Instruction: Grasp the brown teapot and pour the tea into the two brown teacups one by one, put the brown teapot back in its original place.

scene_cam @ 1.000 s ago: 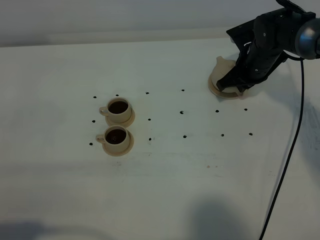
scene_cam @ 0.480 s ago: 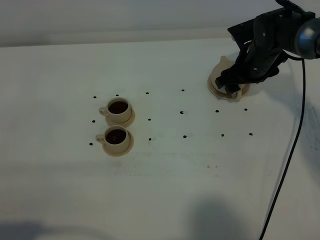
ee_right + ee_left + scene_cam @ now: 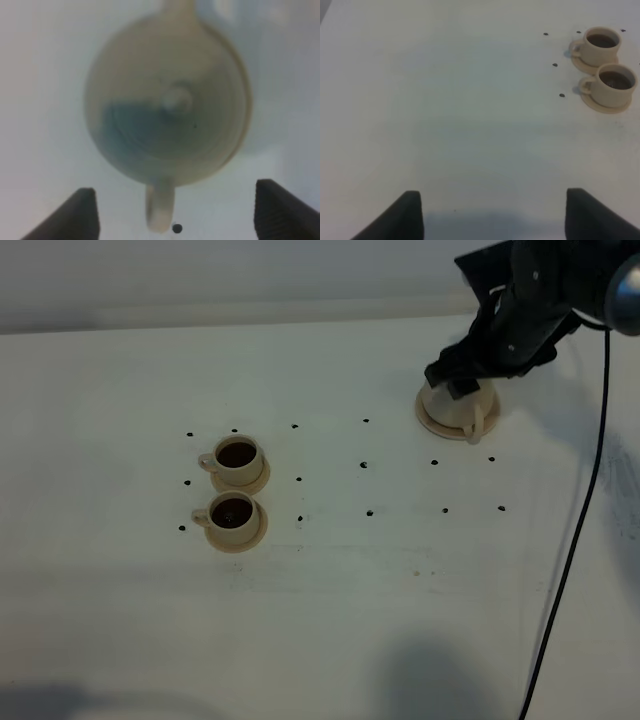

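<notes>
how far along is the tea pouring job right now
Nearly finished. Both cups hold dark tea on their saucers, so pouring looks done. The teapot stands upright on its wide saucer, back in place. The right gripper is open above the pot, its fingers apart and clear of the handle, holding nothing. The left gripper holds nothing. What is left: the right arm pulling away.

We are seeing the teapot [image 3: 457,406] sitting on its saucer disc [image 3: 437,422] directly beneath the right claw [image 3: 456,378], its loop handle [image 3: 160,207] lying between the spread fingertips. The two teacups [image 3: 238,457] [image 3: 233,512] are standing on their small saucers [image 3: 258,480] well away to the left of that claw, one just behind the other. They are lying ahead of the left claw [image 3: 492,212], off to one side.
</notes>
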